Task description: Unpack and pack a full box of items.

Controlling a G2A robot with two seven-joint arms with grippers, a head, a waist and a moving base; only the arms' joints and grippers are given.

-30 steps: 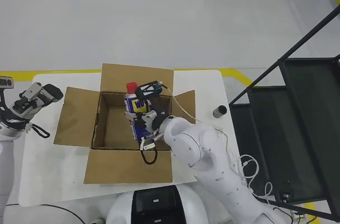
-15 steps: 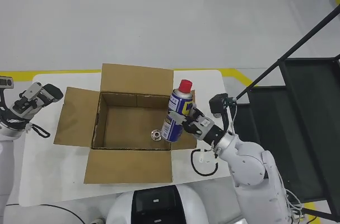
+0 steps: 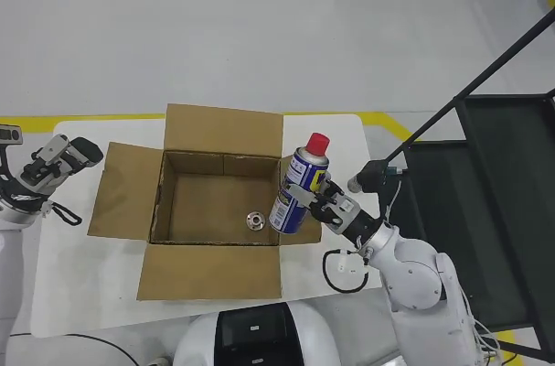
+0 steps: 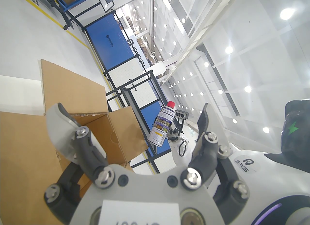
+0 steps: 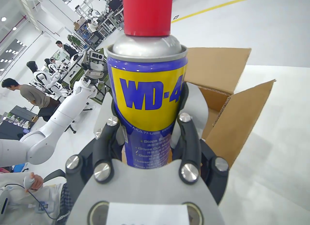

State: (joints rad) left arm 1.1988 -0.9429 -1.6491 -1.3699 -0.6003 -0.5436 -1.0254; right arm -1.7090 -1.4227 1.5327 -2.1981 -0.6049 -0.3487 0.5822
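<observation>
Spray can point(image 3: 298, 189): rigid, likely slick metal; grip mid-body.
Right gripper point(image 3: 310, 198): fingers clamp it over box point(image 3: 224, 128) edge.
Left gripper point(image 4: 130, 116): fingers wide.

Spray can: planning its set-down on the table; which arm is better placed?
Right: the right pincer grips the spray can; the left pincer sits open, empty, beyond the box.

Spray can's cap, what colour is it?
The cap is red, clearest in the right wrist view.

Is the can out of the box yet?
Out. The right gripper holds the can in the air by the box's right flap; a small metal part lies inside the box.
</observation>
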